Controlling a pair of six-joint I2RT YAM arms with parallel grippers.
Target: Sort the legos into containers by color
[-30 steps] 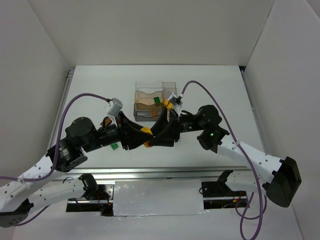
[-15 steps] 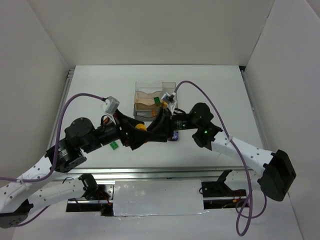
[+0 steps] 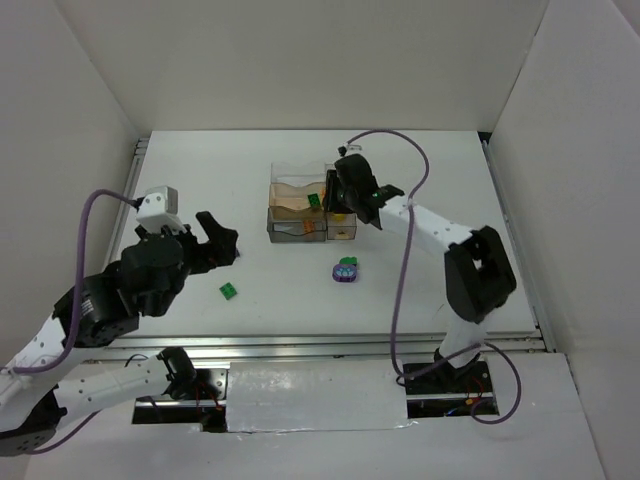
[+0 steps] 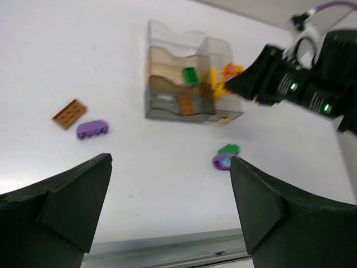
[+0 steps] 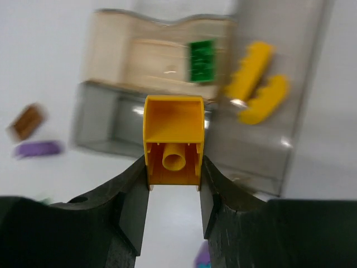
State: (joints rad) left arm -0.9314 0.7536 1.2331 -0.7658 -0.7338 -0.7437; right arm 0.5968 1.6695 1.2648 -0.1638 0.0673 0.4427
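Clear glossy plastic containers (image 3: 283, 225) — smooth yellow plastic brick (image 5: 173, 139), matt white table (image 3: 430, 285)

I record a white desk (image 3: 290, 310), enclosed by plain white walls (image 3: 300, 60) at the back and both sides. An aluminium rail (image 3: 330, 345) runs along its near edge, a grey plate (image 3: 315, 395) just below.

— Anything blurred at the left of the right wrist view?
— Yes: flat orange-brown plastic brick (image 5: 28, 121), low purple plastic brick (image 5: 38, 148). From above, both hidden beneath the left gripper (image 3: 226, 244).
— Cut off anywhere?
— Only the rounded purple piece (image 5: 202, 255), by the bottom edge.
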